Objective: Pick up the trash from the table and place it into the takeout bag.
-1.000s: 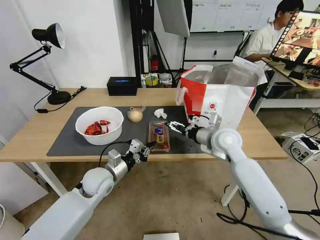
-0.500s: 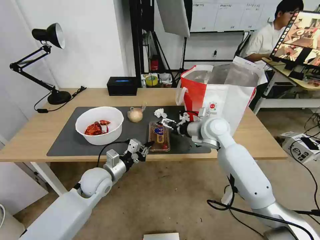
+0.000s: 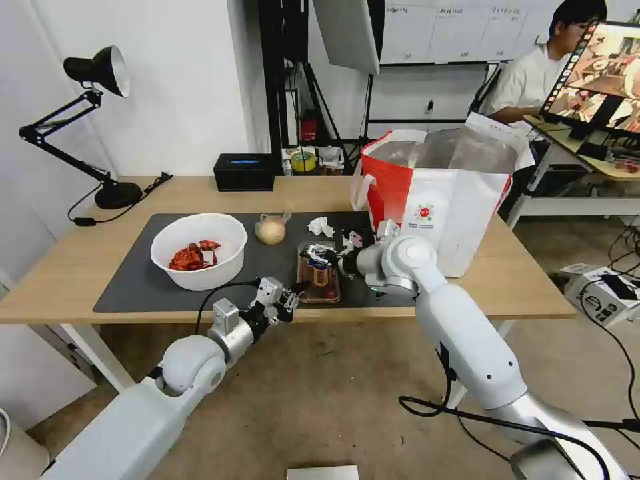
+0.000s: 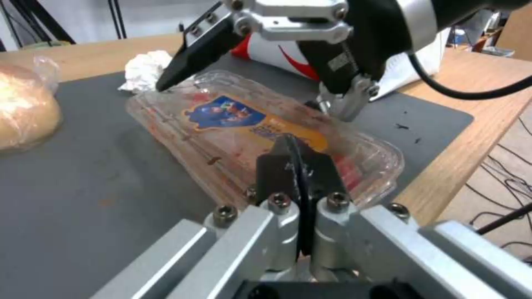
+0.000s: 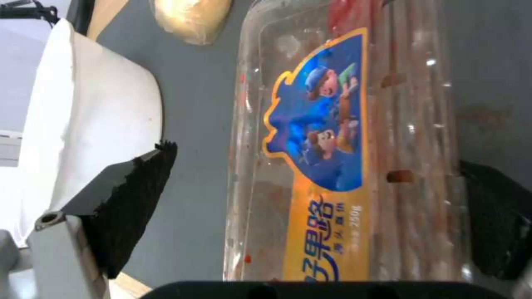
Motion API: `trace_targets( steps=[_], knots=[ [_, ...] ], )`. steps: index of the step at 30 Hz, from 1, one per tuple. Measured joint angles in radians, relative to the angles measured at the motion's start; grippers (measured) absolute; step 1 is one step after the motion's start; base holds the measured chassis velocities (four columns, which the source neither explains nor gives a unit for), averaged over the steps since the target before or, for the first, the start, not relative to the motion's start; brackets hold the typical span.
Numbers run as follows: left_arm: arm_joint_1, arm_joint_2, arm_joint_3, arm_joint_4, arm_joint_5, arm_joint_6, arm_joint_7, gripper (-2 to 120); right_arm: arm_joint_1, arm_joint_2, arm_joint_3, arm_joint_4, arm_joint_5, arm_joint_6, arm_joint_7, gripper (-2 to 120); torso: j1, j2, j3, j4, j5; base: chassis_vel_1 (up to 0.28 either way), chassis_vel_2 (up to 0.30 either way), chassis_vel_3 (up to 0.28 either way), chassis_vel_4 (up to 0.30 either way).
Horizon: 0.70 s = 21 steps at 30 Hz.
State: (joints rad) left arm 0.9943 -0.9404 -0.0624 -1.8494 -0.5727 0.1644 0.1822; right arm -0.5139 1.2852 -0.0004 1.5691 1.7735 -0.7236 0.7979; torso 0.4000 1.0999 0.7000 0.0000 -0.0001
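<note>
Clear hinged food tray lies between the right pincer's spread fingers; left pincer, closed, rests at its near end.

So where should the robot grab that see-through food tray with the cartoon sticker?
Probably across its two long sides, coming down from above. The clear food tray lies flat on the dark mat and is long and narrow, so its short width fits between open fingers. The right end effector hangs over it, open, one finger on each side. The left end effector, shut, sits at its near end.
</note>
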Motion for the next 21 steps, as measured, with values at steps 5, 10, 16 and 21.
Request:
trace_targets(
  steps=[5, 10, 16, 21],
  knots=[
    [0.001, -0.002, 0.001, -0.002, 0.0, -0.001, 0.0, 0, 0.012, 0.008, -0.014, -0.02, -0.001, 0.001, -0.004, 100, 0.0, 0.0, 0.0, -0.0003, -0.0001, 0.0, 0.0, 0.0, 0.0],
    [0.001, -0.001, 0.001, -0.004, 0.0, -0.002, 0.0, 0, 0.022, 0.016, -0.025, -0.039, 0.0, 0.002, -0.006, 100, 0.0, 0.0, 0.0, -0.0006, -0.0001, 0.0, 0.0, 0.0, 0.0],
    [0.001, 0.007, -0.003, -0.008, -0.005, -0.003, 0.0, 0, 0.031, 0.016, -0.038, -0.049, 0.006, 0.002, 0.002, 98, 0.0, 0.001, -0.001, -0.0006, -0.0001, 0.0, 0.0, 0.0, 0.0],
    [0.004, 0.007, -0.006, -0.01, -0.009, -0.015, 0.002, 0, 0.03, 0.009, -0.048, -0.052, 0.007, 0.003, 0.011, 80, -0.001, 0.001, -0.001, -0.0009, -0.0001, 0.0, 0.0, 0.0, 0.0]
  ],
)
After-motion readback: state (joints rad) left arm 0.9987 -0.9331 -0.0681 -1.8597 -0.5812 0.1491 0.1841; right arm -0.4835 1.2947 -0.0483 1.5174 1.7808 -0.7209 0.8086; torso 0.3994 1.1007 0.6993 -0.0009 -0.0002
